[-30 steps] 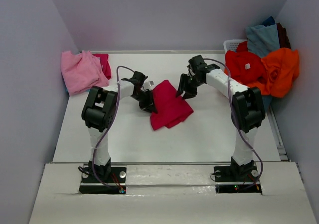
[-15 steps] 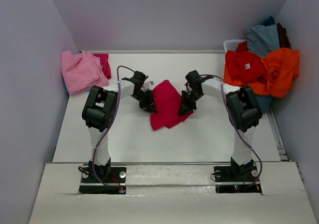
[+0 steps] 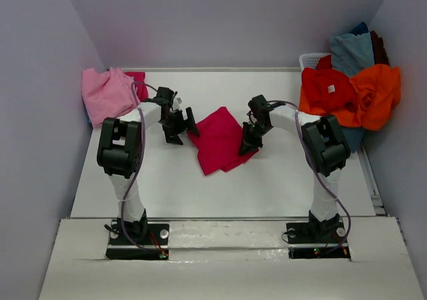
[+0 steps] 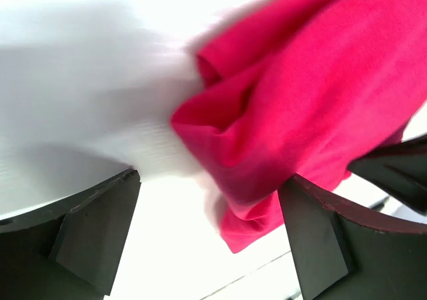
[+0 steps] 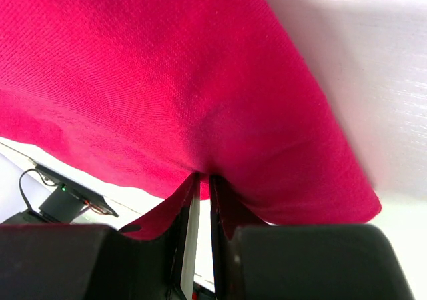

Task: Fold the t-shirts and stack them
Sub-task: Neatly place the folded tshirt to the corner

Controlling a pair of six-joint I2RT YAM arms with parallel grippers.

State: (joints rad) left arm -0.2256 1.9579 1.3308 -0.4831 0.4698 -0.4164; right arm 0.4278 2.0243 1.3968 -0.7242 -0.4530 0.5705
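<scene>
Fold step in hand on the crimson-magenta cotton t-shirt (image 3: 219, 140), which lies part-folded in the middle of the white bench (image 3: 173, 180). The right gripper (image 3: 248, 142) is pinched on its right edge. The left gripper (image 3: 179, 123) has its jaws wide apart, holds nothing and sits just beside the left edge. Next, probably: right carries its edge across, keeping the cloth flat, while left re-grips or clears.

Counts:
- One tee being folded.
- Two back left: light pink t-shirt (image 3: 105, 95) and a darker pink-red t-shirt (image 3: 139, 83).
- Right heap by the white basket (image 3: 309, 60): red t-shirt (image 3: 325, 90), orange t-shirt (image 3: 375, 90), grey-blue t-shirt (image 3: 350, 50); others hidden.
</scene>
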